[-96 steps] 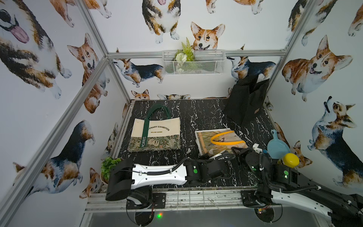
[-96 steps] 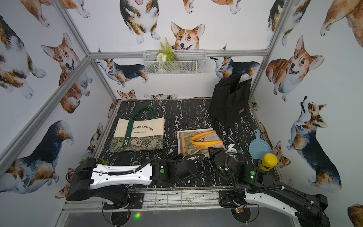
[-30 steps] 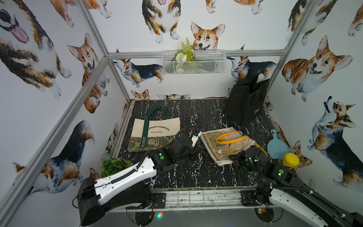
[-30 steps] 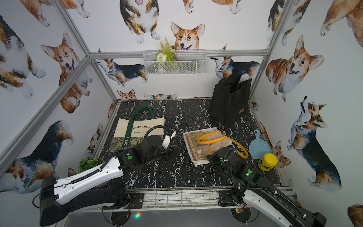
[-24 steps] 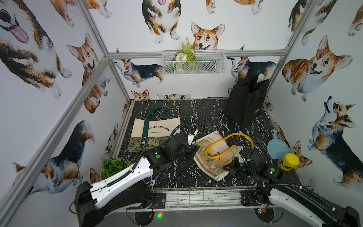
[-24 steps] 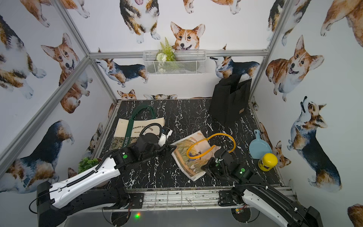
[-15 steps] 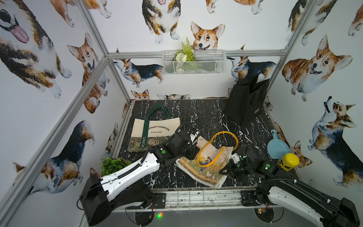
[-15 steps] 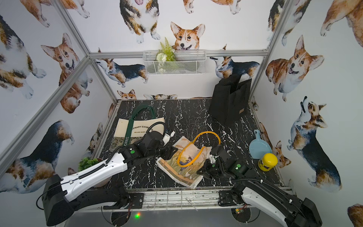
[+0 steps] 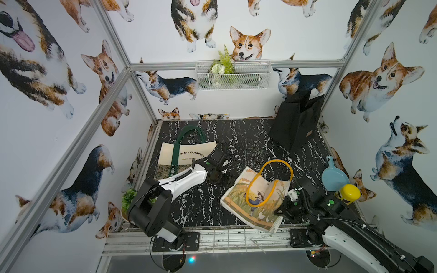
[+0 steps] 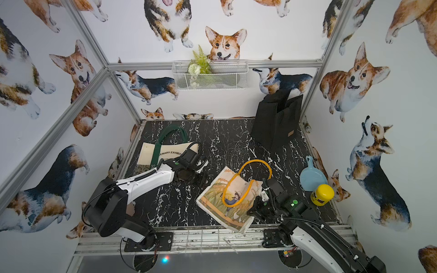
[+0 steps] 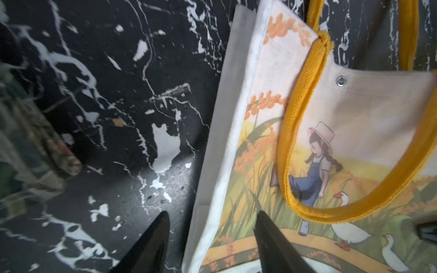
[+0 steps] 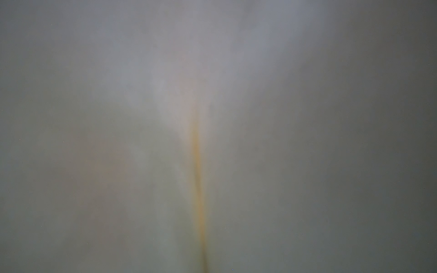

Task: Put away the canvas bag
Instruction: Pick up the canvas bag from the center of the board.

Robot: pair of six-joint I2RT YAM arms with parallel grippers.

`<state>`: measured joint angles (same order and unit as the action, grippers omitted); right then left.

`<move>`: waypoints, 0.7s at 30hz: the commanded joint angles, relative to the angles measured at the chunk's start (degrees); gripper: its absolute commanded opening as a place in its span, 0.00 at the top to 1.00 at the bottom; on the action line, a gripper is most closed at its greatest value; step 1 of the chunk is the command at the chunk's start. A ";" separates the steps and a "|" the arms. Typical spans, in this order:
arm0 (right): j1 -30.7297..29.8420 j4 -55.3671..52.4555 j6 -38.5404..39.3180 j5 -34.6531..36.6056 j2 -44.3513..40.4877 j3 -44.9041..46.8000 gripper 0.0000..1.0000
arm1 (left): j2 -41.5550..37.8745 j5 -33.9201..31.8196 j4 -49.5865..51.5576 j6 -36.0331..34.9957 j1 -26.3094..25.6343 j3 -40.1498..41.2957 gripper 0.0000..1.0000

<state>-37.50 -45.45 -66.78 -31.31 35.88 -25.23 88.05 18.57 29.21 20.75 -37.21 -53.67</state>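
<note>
Near front edge of tabletop (image 9: 201,208): yellow-handled bag (image 9: 257,201), right fingers (image 9: 280,212) clenched on its right side. Spread and empty, left fingers (image 11: 153,243) straddle its left edge.

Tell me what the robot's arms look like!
The left arm and right arm both have smooth white shells, chunky black joints, a tiny green light and looping black cables. The left gripper has two thin, pointed black fingers.
</note>
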 commanded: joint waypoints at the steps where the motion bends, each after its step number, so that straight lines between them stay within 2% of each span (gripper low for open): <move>1: 0.02 -2.81 1.32 0.57 -0.15 0.34 1.00 | 0.20 5.99 -1.29 5.71 0.15 3.11 0.39; 8: 0.05 -2.71 1.65 0.57 -0.60 0.35 1.00 | 2.21 8.12 -5.24 8.11 0.33 9.93 0.38; 15: 0.14 -1.40 1.23 0.64 -0.28 0.36 1.00 | 0.87 12.96 -13.56 13.76 0.21 15.66 0.37; 21: 0.14 -0.13 0.44 0.46 -0.35 0.75 1.00 | -0.60 15.12 -16.29 16.21 -1.53 15.95 0.35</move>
<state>-37.39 -46.87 -65.19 -30.37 35.48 -24.69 87.33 34.13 11.29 34.65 -37.87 -37.95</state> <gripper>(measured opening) 0.074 0.650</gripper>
